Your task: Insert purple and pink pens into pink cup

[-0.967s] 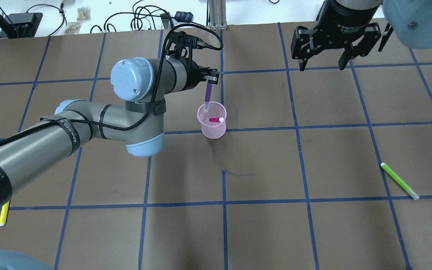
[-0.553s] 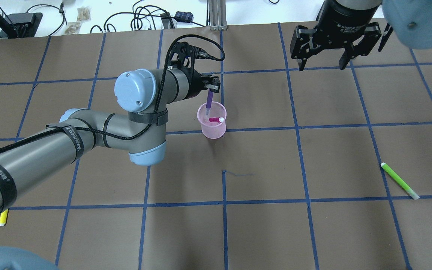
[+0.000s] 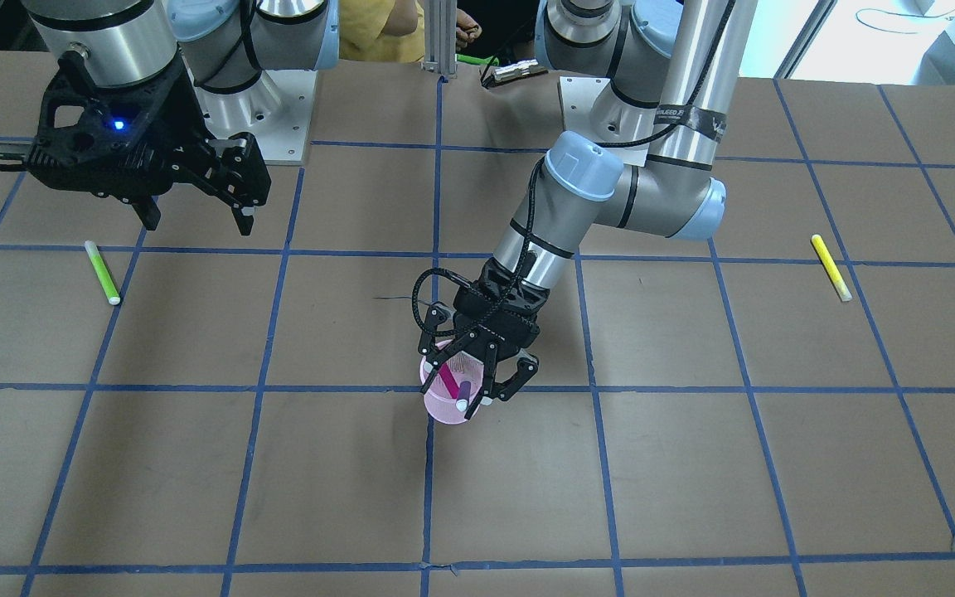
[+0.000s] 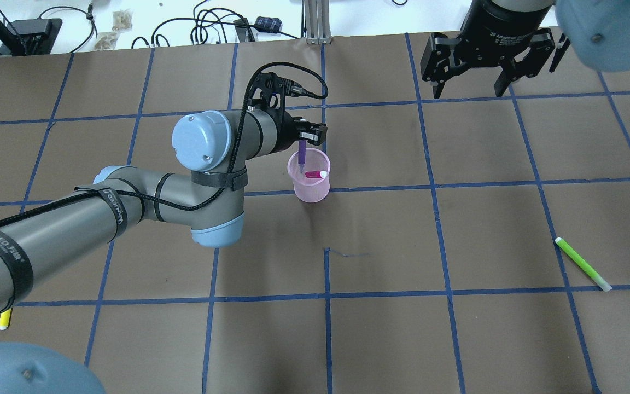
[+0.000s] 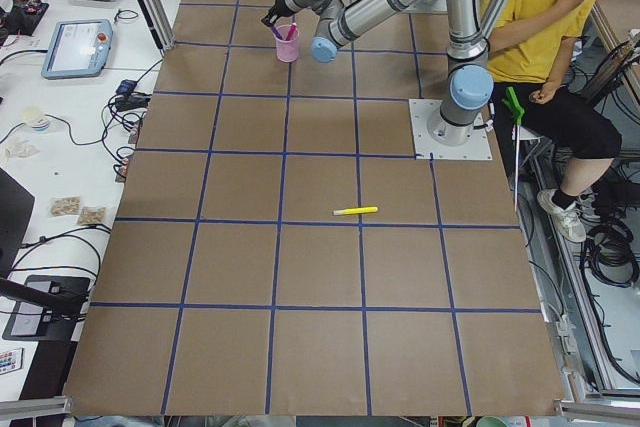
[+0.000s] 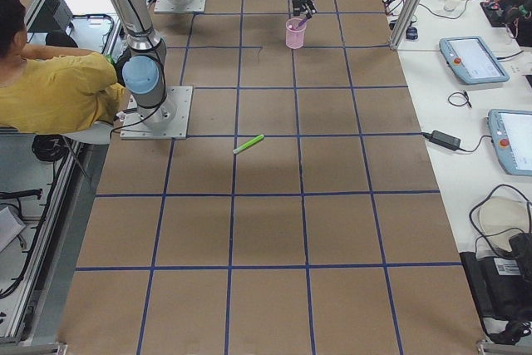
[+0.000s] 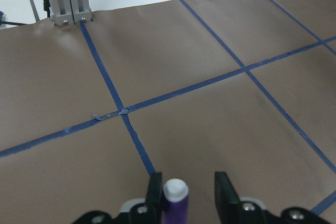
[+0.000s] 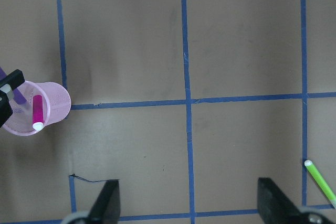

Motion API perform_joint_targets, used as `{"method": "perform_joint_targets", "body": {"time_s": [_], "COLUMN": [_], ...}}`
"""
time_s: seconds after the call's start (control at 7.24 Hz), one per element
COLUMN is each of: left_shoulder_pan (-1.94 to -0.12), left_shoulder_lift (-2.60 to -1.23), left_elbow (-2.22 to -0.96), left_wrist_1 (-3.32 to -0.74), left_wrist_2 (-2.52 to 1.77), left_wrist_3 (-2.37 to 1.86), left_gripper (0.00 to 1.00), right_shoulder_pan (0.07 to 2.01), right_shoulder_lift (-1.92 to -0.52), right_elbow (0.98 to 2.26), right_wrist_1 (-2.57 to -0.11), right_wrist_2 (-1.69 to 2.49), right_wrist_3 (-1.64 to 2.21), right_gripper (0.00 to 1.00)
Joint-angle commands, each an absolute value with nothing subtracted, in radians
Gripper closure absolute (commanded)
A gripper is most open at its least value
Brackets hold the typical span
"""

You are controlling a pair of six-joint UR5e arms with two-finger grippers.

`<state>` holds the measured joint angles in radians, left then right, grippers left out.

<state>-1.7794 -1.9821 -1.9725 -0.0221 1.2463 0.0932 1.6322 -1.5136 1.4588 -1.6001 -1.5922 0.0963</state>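
The pink cup (image 4: 309, 189) stands upright near mid-table, also in the front view (image 3: 443, 412) and right wrist view (image 8: 51, 106). The pink pen (image 4: 312, 175) leans inside it. The purple pen (image 4: 302, 153) stands with its lower end in the cup and its white cap up (image 7: 175, 203). My left gripper (image 4: 310, 135) is just above the cup's rim with its jaws around the pen. The left wrist view shows a gap between the pen and one finger (image 7: 223, 195), so it is open. My right gripper (image 4: 471, 87) is open and empty, high at the far right.
A green pen (image 4: 583, 264) lies on the brown table at the right, also in the front view (image 3: 102, 272). A yellow pen (image 4: 4, 317) lies near the left front edge, partly under my left arm. Cables and an aluminium post (image 4: 315, 22) sit beyond the far edge.
My left gripper has come down and toward the cup, sinking the purple pen deeper into it. The right gripper has shifted slightly away.
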Motion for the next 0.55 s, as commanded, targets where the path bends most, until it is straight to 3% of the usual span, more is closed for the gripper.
{"method": "perform_joint_targets", "body": {"time_s": [0.0,0.41], "left_shoulder_pan": [-1.779,-1.769], "left_shoulder_lift": [-1.985,-1.948], "left_elbow": [-1.971,-1.954], "left_wrist_1": [-0.021,-0.098], "left_wrist_2": [1.243,1.246], "left_wrist_3": [0.089,0.089], "left_gripper": [0.0,0.0], "right_shoulder_pan": [1.632,1.632], "right_shoulder_lift": [-1.513,-1.513], "right_elbow": [1.459,1.459], "right_wrist_1": [-1.601,-1.603], "right_wrist_2": [-1.592,-1.594], "right_wrist_3": [0.095,0.094], "right_gripper": [0.07,0.06]}}
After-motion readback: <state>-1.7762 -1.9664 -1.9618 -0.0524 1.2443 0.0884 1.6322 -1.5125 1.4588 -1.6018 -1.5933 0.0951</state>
